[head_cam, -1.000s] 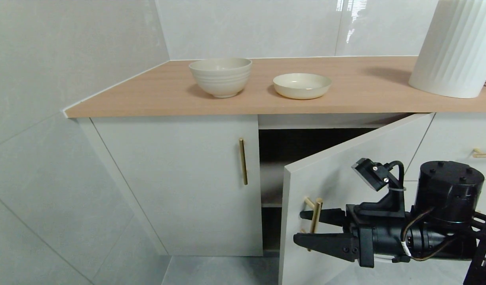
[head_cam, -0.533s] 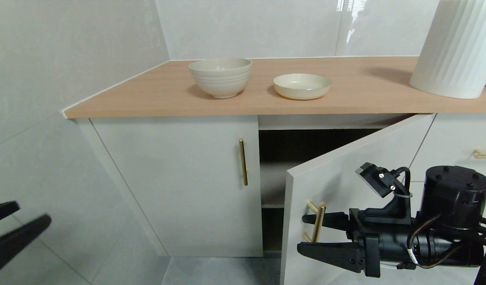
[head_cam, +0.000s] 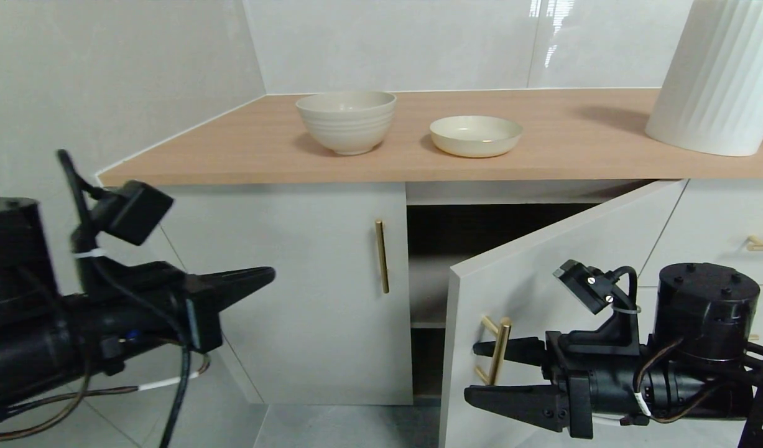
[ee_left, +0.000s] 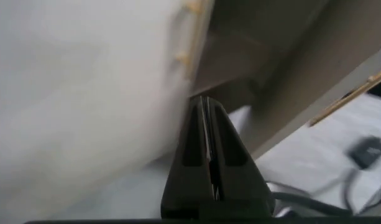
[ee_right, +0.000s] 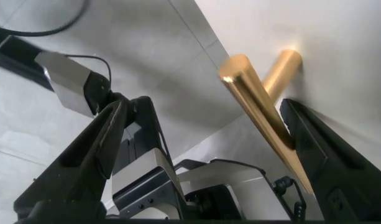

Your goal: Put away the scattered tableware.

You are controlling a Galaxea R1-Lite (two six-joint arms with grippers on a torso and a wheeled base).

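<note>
Right gripper (head_cam: 480,371): fingers spread either side of the gold handle (head_cam: 499,348) on the open cabinet door (head_cam: 543,261), apparently not clamping it. Left gripper (head_cam: 257,277): fingers pressed together, before the closed door (head_cam: 294,280). Bowl (head_cam: 347,121) and dish (head_cam: 476,134) stand apart toward the counter's (head_cam: 232,155) left end.

Cream ribbed bowl (head_cam: 346,121) upright beside shallow dish (head_cam: 476,134), countertop (head_cam: 232,152)

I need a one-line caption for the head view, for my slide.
Right hand open around the handle of the half-open cabinet door; bowl and dish on the counter.
</note>
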